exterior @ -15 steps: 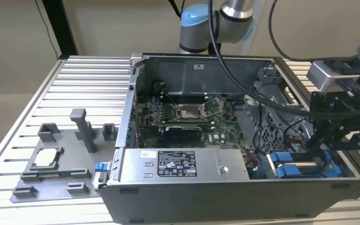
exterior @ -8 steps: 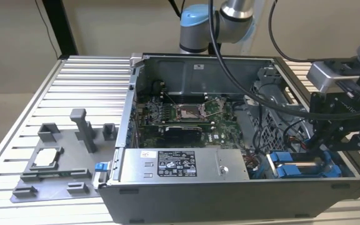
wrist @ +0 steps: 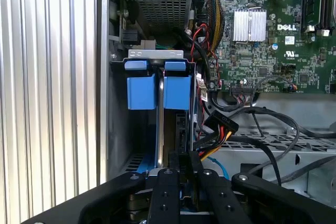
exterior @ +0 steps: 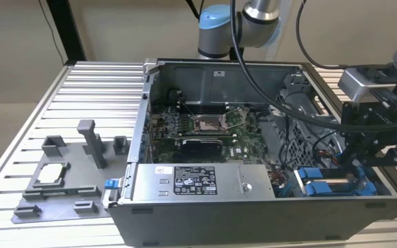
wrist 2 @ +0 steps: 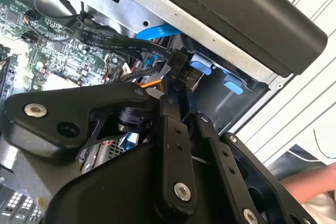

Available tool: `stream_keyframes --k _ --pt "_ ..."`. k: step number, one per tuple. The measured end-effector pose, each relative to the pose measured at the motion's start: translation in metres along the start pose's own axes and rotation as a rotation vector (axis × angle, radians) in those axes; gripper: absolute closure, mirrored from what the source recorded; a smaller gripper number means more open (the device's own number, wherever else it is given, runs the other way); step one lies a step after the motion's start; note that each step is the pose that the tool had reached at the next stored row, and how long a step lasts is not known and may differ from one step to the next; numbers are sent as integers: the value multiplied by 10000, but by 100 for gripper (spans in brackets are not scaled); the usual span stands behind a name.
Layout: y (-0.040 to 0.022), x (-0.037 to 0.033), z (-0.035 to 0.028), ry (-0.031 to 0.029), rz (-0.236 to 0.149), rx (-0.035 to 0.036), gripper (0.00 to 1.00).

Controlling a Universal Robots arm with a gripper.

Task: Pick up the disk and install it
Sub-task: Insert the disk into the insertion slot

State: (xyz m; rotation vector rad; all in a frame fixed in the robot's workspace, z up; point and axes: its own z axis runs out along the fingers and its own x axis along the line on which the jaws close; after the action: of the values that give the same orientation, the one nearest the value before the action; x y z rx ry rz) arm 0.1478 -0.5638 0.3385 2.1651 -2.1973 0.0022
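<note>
The disk [exterior: 335,182] sits in the drive bay [exterior: 376,190] at the corner of the open computer case [exterior: 219,67] nearest the exterior view's right. In the first wrist view the disk [wrist: 168,98] appears to stand on edge, with a thin silver edge showing between its bright blue rail parts. Its long axis runs parallel to the near case wall. The end with the blue tabs points toward the grey power supply box [exterior: 192,181], and the opposite end lies under the gripper [exterior: 352,168]. In the first wrist view the gripper [wrist: 185,163] reaches down into the bay just beside the silver edge. The jaws are shut, but whether they are empty or clamped on the disk cannot be told, and contact with the disk cannot be confirmed. A bundle of black, red and yellow cables [wrist: 220,129] runs just beside the bay, between it and the green motherboard [exterior: 205,129]. On the slatted worktop [exterior: 95,93], right beside the case toward the exterior view's left, stands a grey fixture [exterior: 81,196] carrying a small square chip [exterior: 52,174].
</note>
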Motion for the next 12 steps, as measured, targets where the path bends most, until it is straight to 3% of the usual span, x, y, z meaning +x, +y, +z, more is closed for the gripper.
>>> stream_keyframes --k 12 --pt "-3 -3 5 -12 365 -28 100"
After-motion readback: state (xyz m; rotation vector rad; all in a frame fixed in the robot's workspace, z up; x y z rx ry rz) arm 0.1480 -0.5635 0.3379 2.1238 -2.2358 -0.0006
